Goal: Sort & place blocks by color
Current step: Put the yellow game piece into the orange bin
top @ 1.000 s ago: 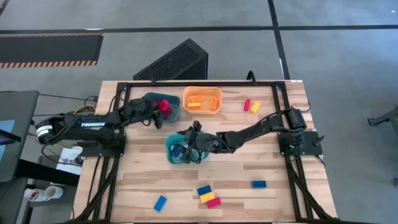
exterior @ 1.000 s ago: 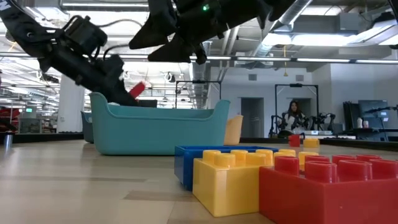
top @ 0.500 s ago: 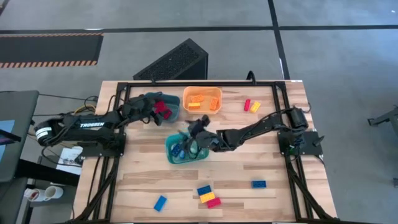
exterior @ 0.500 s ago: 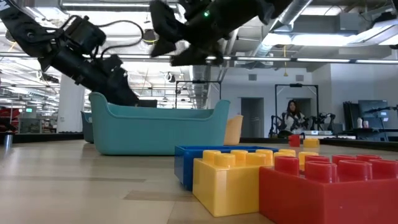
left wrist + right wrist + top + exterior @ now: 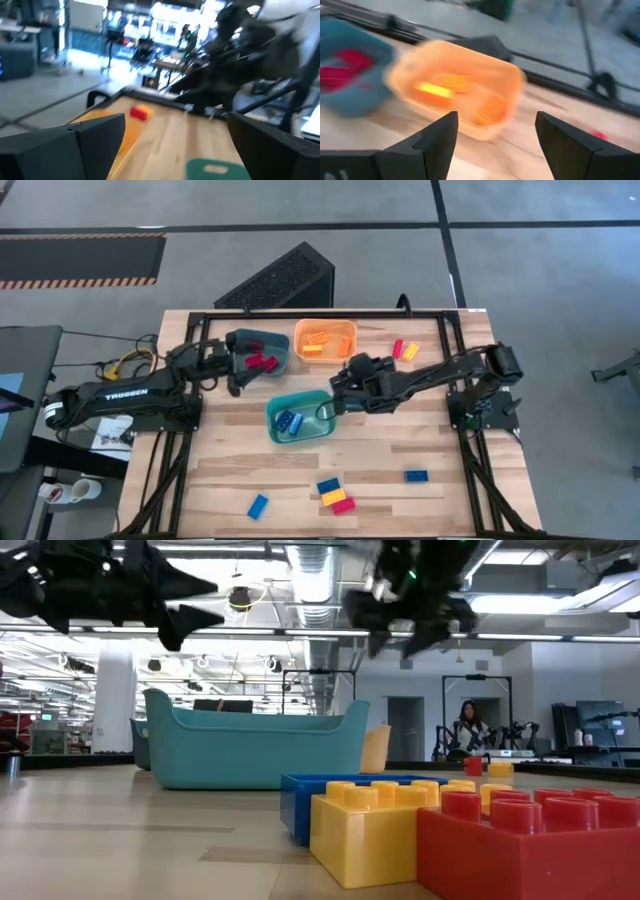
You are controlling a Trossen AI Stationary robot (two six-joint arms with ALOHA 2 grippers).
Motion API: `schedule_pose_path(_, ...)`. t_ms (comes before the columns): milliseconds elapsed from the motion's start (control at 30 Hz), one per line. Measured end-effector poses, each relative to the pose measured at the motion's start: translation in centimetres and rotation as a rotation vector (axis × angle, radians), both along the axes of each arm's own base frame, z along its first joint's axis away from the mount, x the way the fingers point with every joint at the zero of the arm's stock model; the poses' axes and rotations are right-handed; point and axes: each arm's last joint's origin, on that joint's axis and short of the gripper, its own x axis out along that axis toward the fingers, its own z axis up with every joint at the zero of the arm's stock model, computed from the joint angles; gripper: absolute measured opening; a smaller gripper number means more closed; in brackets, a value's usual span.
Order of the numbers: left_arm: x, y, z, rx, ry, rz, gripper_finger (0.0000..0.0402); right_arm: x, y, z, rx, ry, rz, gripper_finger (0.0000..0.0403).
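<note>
In the high view, the left gripper [image 5: 238, 370] hangs wide and empty beside the dark teal plastic tray [image 5: 262, 352] holding red studded bricks [image 5: 262, 362]. The right gripper [image 5: 338, 392], also wide and empty, hovers right of the lighter teal tray [image 5: 300, 418] holding blue bricks [image 5: 289, 421].

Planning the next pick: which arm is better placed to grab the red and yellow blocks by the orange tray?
Probably the right. Its open gripper hovers nearer the red and yellow blocks beside the orange tray; the left gripper, also open, sits across that tray.
</note>
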Motion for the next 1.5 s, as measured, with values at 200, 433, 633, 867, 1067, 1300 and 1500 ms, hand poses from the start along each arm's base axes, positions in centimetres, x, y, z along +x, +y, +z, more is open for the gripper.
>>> schedule_pose_path(200, -0.2, -1.5, -0.4, -0.017, -0.042, -0.089, 0.0327, -2.6, -1.5, -3.1, 0.116, 0.068, -0.131, 0.0286)
schedule_pose_path(433, 0.0, -2.5, -1.2, -0.02, -0.054, -0.059, 0.0327, -5.5, -3.1, -6.1, 0.277, 0.131, -0.171, 0.0286)
schedule_pose_path(633, 0.1, -3.1, -1.1, -0.013, -0.061, -0.096, 0.0327, -8.3, -4.4, -5.3, 0.344, 0.014, -0.084, 0.0286)
schedule_pose_path(867, 0.1, -3.1, -1.0, -0.011, -0.068, -0.096, 0.0327, -11.2, -4.8, -5.8, 0.445, -0.207, -0.007, 0.0285)
schedule_pose_path(1067, 0.1, -3.1, -0.9, -0.008, -0.079, -0.095, 0.0327, -13.1, -4.5, -7.0, 0.427, -0.209, -0.155, 0.0285)
schedule_pose_path(1300, 0.1, -3.1, -0.9, -0.009, -0.079, -0.095, 0.0327, -15.0, -6.6, -7.3, 0.361, -0.24, -0.432, 0.0285)
schedule_pose_path(1500, 0.1, -3.1, -0.9, -0.008, -0.084, -0.095, 0.0327, -16.0, -9.5, -7.6, 0.431, -0.244, -0.585, 0.0285)
